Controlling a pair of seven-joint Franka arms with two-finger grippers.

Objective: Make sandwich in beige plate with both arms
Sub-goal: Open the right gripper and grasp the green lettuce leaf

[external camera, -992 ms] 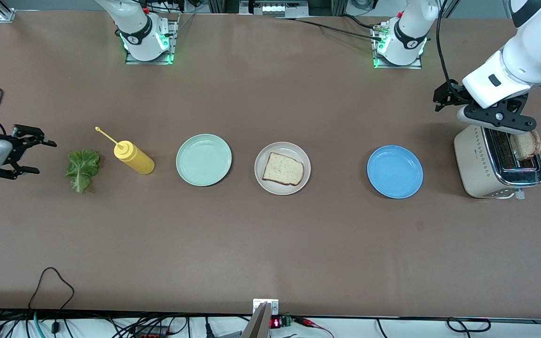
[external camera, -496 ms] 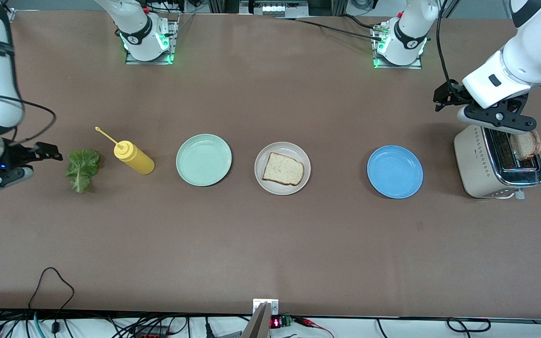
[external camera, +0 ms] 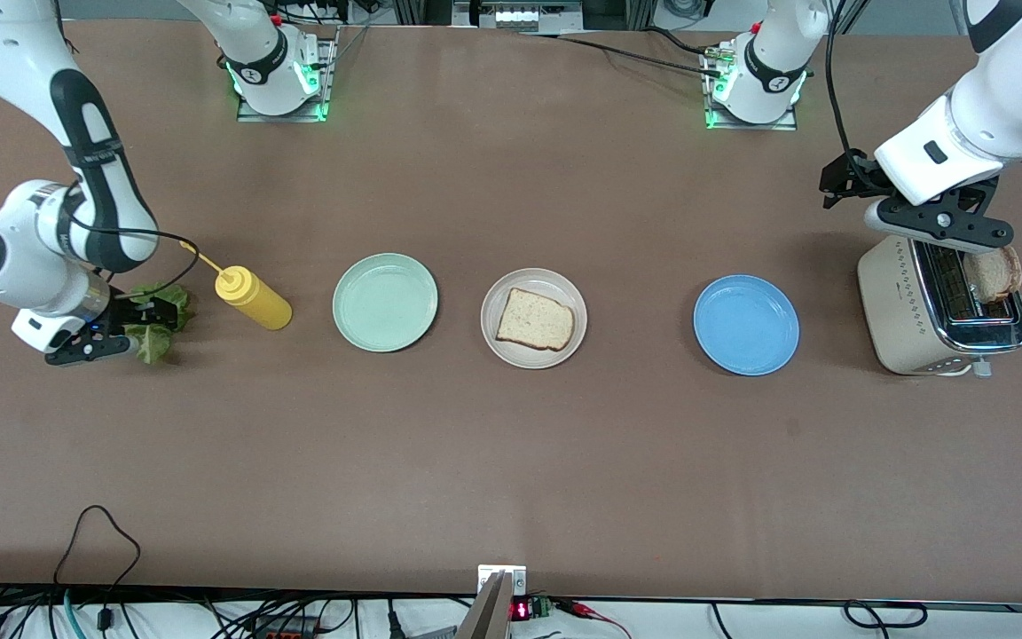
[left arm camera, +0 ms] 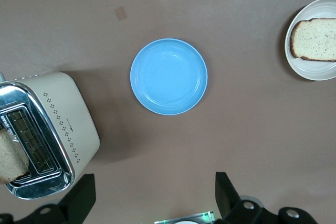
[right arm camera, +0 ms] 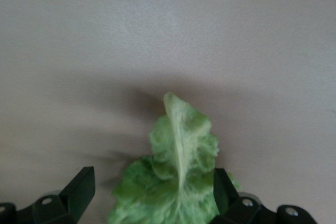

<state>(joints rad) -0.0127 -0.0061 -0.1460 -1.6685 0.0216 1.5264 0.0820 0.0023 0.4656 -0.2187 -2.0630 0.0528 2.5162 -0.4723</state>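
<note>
Though unclenched, right gripper (external camera: 134, 327) over lettuce (right arm camera: 178, 182)

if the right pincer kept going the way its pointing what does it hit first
Most likely the lettuce leaf: the right pincer is open with the leaf lying between its fingers. Whether it already touches the leaf is unclear.

Front cam high overhead; wrist cams look down, right closest.

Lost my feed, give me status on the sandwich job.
Right gripper open, straddling the lettuce leaf. Left gripper open, above the toaster. One bread slice on beige plate. Nothing blocking.
</note>
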